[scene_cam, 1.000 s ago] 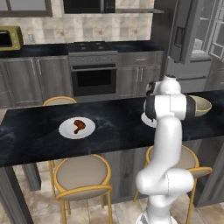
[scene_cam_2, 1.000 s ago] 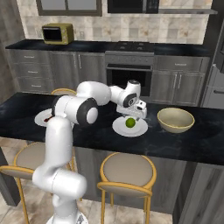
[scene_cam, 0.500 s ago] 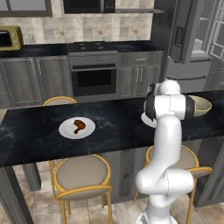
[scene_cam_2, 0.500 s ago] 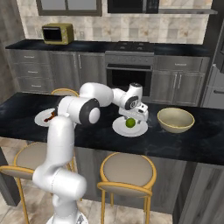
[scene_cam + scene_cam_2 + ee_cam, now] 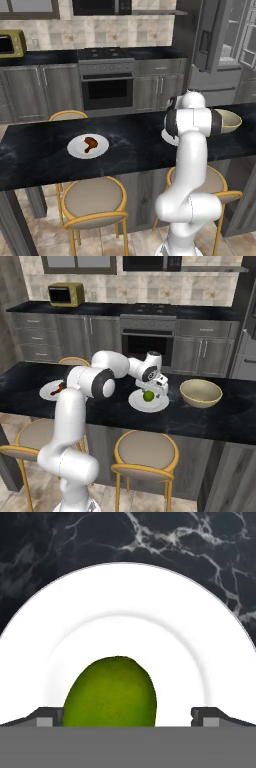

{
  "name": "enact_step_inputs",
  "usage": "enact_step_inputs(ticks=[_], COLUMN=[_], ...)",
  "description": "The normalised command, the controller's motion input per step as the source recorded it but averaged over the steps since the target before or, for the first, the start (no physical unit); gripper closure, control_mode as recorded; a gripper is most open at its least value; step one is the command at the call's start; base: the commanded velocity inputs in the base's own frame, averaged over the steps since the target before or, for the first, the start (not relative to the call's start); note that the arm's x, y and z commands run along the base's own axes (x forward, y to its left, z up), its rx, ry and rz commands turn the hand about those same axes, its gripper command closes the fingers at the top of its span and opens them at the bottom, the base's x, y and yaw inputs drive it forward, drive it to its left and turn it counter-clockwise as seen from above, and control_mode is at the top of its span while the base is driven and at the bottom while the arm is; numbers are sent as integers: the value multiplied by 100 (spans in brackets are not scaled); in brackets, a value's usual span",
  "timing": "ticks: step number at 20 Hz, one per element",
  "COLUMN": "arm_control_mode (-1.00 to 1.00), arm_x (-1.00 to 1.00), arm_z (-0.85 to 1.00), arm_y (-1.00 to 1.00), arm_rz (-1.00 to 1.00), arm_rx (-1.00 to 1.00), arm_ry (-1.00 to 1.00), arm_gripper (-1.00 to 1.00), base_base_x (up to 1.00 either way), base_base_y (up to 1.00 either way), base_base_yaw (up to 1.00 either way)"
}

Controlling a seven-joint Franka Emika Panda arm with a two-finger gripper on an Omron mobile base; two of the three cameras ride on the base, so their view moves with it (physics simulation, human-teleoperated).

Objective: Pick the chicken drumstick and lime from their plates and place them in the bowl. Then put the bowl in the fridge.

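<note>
Left base view sits behind-left of the arm, looking forward and down over the black marble counter (image 5: pixel 130 145) toward the back wall with the oven (image 5: pixel 107 90); right base view does the same from behind-right, so both share the counter (image 5: pixel 200 416), oven (image 5: pixel 146 341), stools and the tan bowl (image 5: pixel 201 393). Hand view is very close, facing straight down onto the white plate (image 5: pixel 125 607) with the lime (image 5: pixel 111 694) against the counter.

Black marble counter (image 5: pixel 130 145) bears two plates (image 5: pixel 88 146), bowl (image 5: pixel 201 393)
</note>
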Motion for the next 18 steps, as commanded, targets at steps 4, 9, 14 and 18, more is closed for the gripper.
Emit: enact_step_inputs(ticks=[4, 9, 14, 18], arm_control_mode=[-100, -100, -100, -100], arm_x=[3, 0, 0, 0], arm_z=[-9, -7, -7, -6], arm_y=[4, 0, 2, 6], arm_rz=[-7, -5, -6, -6], arm_rx=[0, 0, 0, 0], arm_ry=[3, 7, 6, 4], arm_gripper=[-100, -100, -100, -100], base_base_x=[0, 0, 0, 0], base_base_y=[0, 0, 0, 0], base_base_yaw=[0, 0, 0, 0])
